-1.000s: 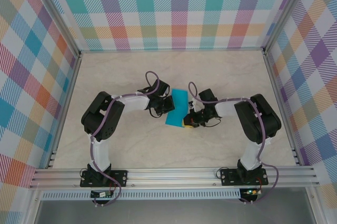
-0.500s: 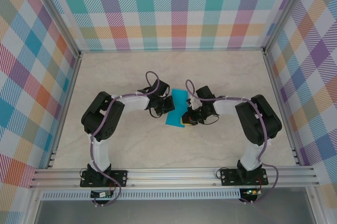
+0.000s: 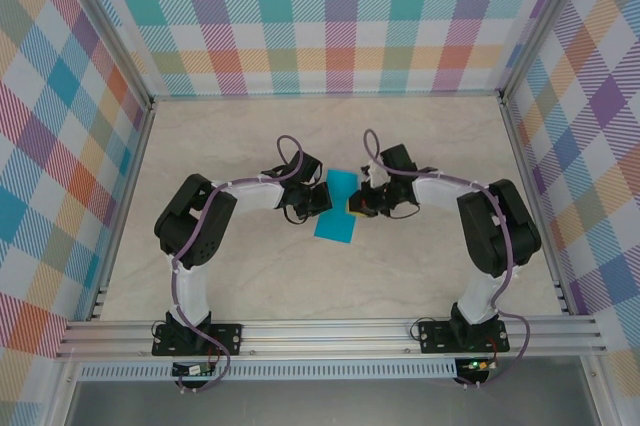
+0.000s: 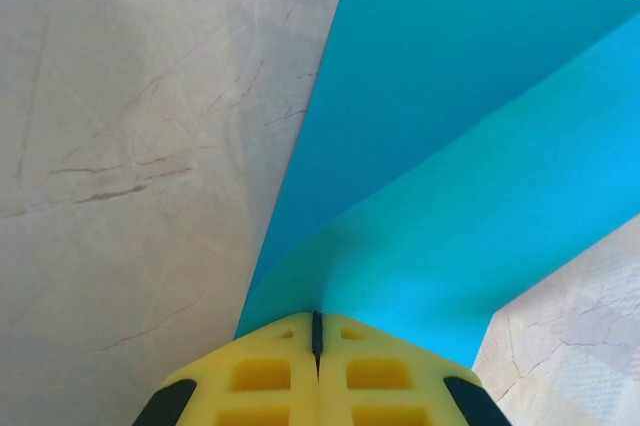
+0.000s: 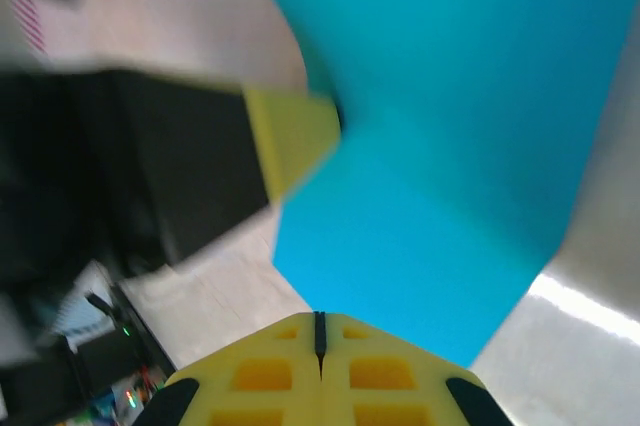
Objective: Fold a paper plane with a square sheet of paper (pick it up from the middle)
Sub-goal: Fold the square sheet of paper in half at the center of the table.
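My left gripper (image 3: 322, 201) had its jaws clamped on the left edge of the square sheet of paper (image 3: 335, 226), which curled up mid-table (image 3: 250, 276) between my 2 grippers. My right gripper (image 3: 356, 205) pinched the sheet's right edge.

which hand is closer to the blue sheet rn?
Left, if either: left hand is shut on the sheet at its left edge. Right hand sits shut at the right edge; blur hides whether it pinches.
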